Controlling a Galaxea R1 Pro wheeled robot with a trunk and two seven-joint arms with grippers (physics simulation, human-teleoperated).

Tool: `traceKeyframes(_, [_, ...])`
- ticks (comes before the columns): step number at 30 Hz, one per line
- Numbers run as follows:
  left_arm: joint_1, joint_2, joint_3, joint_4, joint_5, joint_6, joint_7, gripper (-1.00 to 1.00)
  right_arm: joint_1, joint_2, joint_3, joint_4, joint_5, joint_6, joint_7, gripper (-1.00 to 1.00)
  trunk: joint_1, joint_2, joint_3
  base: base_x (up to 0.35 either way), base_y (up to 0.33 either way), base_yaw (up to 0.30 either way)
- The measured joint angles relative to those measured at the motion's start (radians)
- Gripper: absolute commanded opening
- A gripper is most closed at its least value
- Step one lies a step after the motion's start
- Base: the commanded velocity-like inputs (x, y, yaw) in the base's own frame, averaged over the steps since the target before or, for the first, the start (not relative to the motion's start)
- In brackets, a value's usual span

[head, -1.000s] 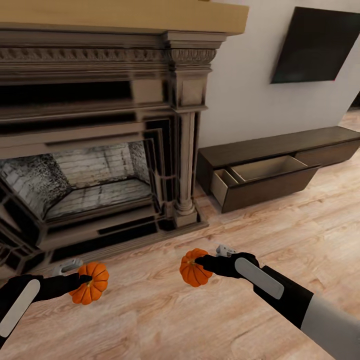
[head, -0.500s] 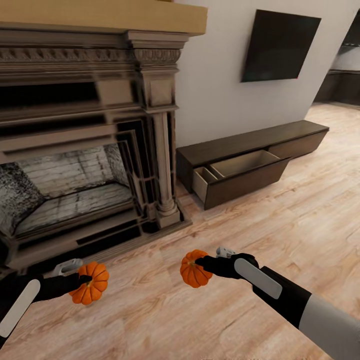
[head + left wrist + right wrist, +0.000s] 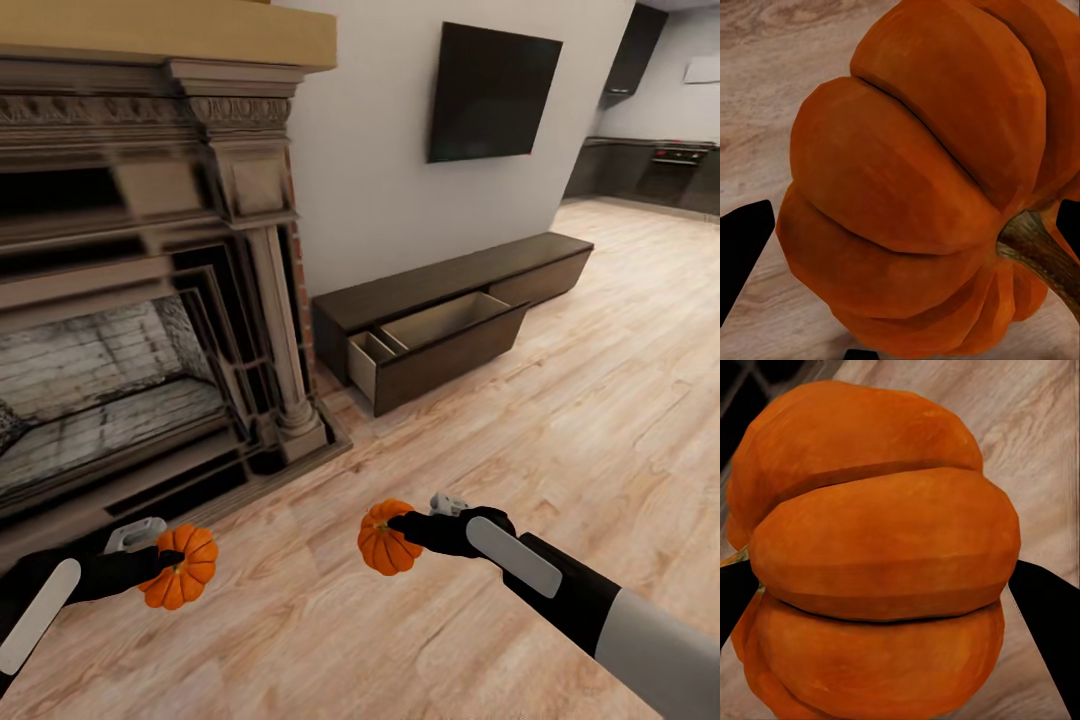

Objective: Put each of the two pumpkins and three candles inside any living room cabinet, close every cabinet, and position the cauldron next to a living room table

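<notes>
I carry two small ribbed orange pumpkins above the wood floor. My left gripper (image 3: 168, 565) is shut on one pumpkin (image 3: 182, 568), seen close up with its dark stem in the left wrist view (image 3: 922, 172). My right gripper (image 3: 400, 528) is shut on the other pumpkin (image 3: 382, 540), which looms large in the right wrist view (image 3: 877, 555). The long low dark-brown cabinet (image 3: 450, 275) stands against the white wall ahead to the right, with one wide drawer (image 3: 440, 325) pulled open and its pale interior showing nothing inside. Candles and cauldron are out of view.
A large stone fireplace (image 3: 130, 300) with a wooden mantel stands at the left, its hearth base reaching out onto the floor. A dark TV (image 3: 492, 92) hangs above the cabinet. A dark kitchen (image 3: 660, 165) lies far right. Bare wood floor (image 3: 560, 420) stretches toward the cabinet.
The whole view has swung to the right, so fireplace and cabinet slid leftward in the picture and the kitchen came into sight. Both grippers keep their pumpkins, held the same way.
</notes>
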Motion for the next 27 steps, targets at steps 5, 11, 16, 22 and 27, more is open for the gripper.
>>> traceKeyframes(5, [0.000, 0.000, 0.000, 0.000, 0.000, 0.000, 0.000, -1.00, 0.000, 0.007, 0.000, 0.001, 0.001, -0.001, 0.000, -1.00, 0.000, 0.000, 0.000, 0.000, 0.000, -0.268])
traceKeyframes(11, [0.000, 0.000, 0.000, 0.000, 0.000, 0.000, 0.000, -1.00, 0.000, 0.010, 0.000, 0.001, 0.003, 0.000, 0.000, -1.00, 0.000, 0.000, 0.000, 0.000, 0.000, -0.268])
traceKeyframes(16, [0.000, 0.000, 0.000, 0.000, 0.000, 0.000, 0.000, -1.00, 0.000, 0.010, 0.000, 0.002, 0.003, 0.000, 0.000, -1.00, 0.000, 0.000, 0.000, 0.000, 0.000, -0.268])
traceKeyframes(22, [0.000, 0.000, 0.000, 0.000, 0.000, 0.000, 0.000, -1.00, 0.000, 0.009, 0.000, 0.002, 0.003, -0.001, 0.000, -1.00, 0.000, 0.000, 0.000, 0.000, 0.000, -0.265])
traceKeyframes(27, [0.000, 0.000, 0.000, 0.000, 0.000, 0.000, 0.000, -1.00, 0.000, 0.010, 0.000, 0.002, 0.003, -0.001, 0.000, -1.00, 0.000, 0.000, 0.000, 0.000, 0.000, -0.254])
